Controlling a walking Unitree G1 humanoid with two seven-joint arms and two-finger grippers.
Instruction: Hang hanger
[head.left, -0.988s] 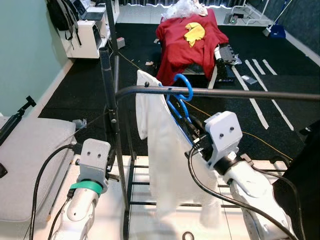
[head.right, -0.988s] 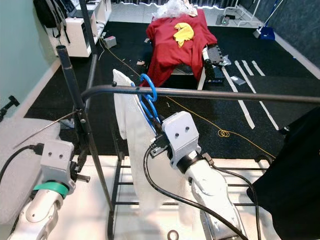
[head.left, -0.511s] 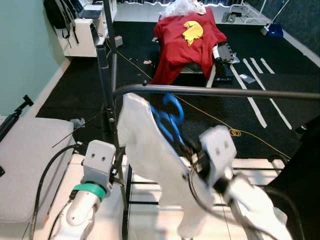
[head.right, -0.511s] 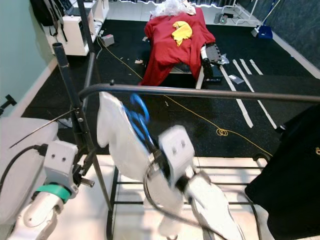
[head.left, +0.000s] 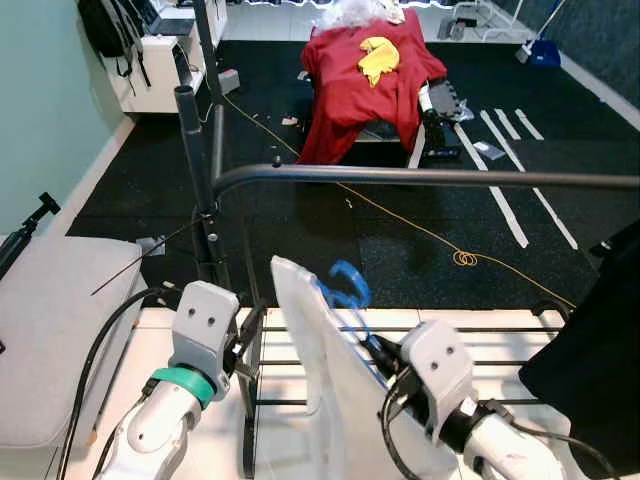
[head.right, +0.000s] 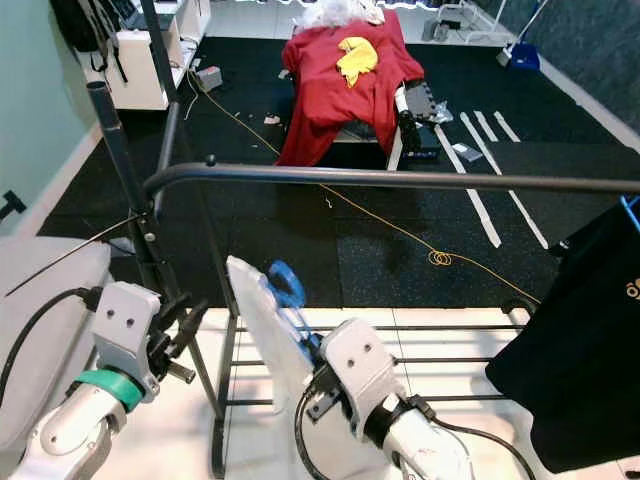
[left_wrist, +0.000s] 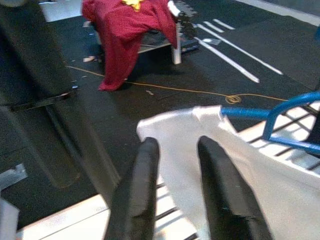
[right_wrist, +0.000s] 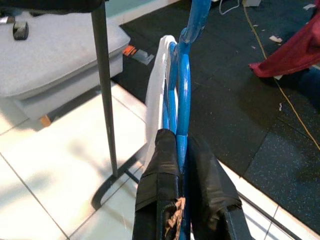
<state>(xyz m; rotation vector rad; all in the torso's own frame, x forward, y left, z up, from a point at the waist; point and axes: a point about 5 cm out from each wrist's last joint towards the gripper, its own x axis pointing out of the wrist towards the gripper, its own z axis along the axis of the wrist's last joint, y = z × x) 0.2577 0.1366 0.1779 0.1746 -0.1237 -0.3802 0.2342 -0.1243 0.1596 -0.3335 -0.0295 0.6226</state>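
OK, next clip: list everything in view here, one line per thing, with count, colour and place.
Rail: one, dark metal, across the scene above the hanger.
Hanger: one, blue, below the rail, unhooked.
Shirt: one, white, on the hanger.
Black garment: one, hanging at the right.
Red cloth: one, draped over a bench beyond.
Yellow cloth: one, on the red cloth.
Cord: one, yellow, on the dark floor.
Cushion: one, grey, at the left.
Left end effector: fingers apart, near the shirt's edge.
Right end effector: shut on the hanger.
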